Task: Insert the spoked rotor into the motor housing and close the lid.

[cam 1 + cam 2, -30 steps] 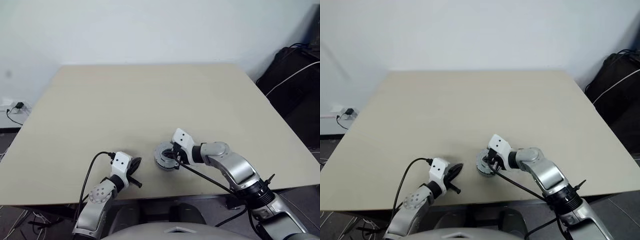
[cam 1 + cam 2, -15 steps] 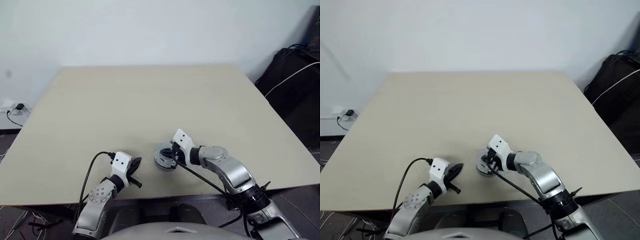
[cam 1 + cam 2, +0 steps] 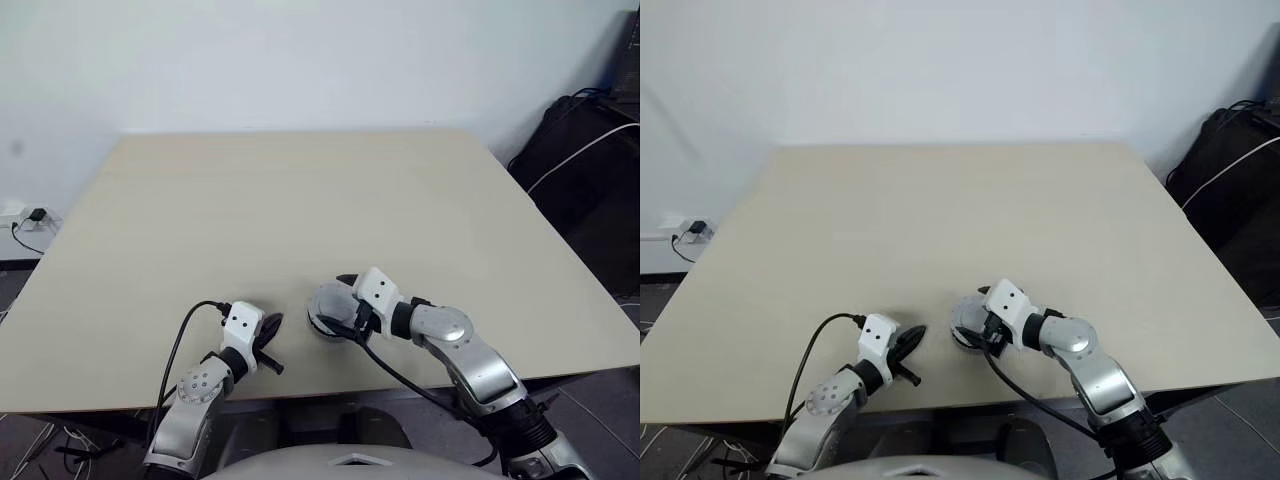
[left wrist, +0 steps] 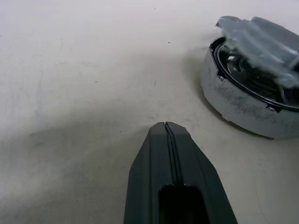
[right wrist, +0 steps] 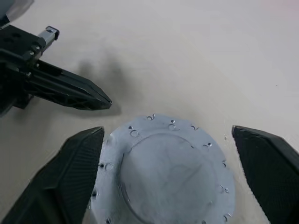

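The lid [image 5: 168, 177], a plain grey disc with a raised centre and small holes round its edge, sits tilted on top of the round silver motor housing [image 4: 233, 105] near the table's front edge [image 3: 322, 312]. The spoked rotor is partly hidden. My right gripper [image 5: 167, 133] is open, with one black finger [image 5: 70, 172] on each side of the lid and apart from it. My left gripper [image 4: 166, 127] is shut and empty, low over the table just left of the housing [image 3: 270, 330], its tip pointing toward it.
The beige table [image 3: 300, 200] stretches wide behind the stack. A black cable [image 3: 185, 335] runs from my left wrist over the front edge. A dark bag [image 3: 590, 150] with a white cord stands on the floor at the right.
My right gripper has opened from a shut grip at the stack, and its wrist has turned. The stack stays where it was, and the left gripper has not moved.
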You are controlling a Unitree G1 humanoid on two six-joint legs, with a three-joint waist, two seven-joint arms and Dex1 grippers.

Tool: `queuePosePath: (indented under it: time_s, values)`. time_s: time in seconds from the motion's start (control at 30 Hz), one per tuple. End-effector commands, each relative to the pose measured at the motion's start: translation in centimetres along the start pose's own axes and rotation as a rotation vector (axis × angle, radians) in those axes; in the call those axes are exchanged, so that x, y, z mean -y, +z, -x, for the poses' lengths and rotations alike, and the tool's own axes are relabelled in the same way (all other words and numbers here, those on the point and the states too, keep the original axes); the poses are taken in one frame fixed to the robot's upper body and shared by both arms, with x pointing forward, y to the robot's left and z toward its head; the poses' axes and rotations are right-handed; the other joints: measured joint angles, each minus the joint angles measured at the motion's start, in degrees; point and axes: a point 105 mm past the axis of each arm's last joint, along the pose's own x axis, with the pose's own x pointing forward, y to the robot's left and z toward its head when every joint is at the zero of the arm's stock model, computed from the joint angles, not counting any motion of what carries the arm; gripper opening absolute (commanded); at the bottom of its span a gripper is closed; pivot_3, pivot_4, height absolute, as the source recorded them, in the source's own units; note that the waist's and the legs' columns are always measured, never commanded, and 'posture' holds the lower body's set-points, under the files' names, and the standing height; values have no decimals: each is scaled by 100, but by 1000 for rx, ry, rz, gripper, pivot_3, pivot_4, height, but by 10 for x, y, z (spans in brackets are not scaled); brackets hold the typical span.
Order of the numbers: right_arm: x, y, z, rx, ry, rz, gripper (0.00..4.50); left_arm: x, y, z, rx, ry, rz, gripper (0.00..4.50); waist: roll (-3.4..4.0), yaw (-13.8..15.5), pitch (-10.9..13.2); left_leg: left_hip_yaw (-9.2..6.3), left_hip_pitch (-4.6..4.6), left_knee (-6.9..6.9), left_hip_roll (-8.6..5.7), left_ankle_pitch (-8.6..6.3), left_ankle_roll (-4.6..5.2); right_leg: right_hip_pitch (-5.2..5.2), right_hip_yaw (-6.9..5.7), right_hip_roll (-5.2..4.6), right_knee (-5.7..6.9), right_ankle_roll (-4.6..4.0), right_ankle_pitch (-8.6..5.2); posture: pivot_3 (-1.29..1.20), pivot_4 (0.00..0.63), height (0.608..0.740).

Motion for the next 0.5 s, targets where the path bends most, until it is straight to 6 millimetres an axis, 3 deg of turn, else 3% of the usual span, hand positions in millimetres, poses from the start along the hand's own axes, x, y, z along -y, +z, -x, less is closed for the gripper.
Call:
queuePosePath:
  time_s: [0.03,0.47,0.5]
  values:
    - [9,2,0,22,-39,-3,4470,-1,15,-2,48,-12,-20,0,-2,7,-1,0,0,0,0,0,0,0,0,0,0,0,0,0,0,740]
    - [20,-23,-1,-49,-65,-113,4470,-2,17,-1,51,-6,-23,0,0,28,-1,0,0,2,-2,0,0,2,1,-1,0,1,1,0,0,740]
    - [20,-24,-1,-51,-63,-124,4294,-2,17,0,51,-3,-24,0,0,33,-1,0,0,2,-2,0,0,2,2,-1,0,1,1,0,0,740]
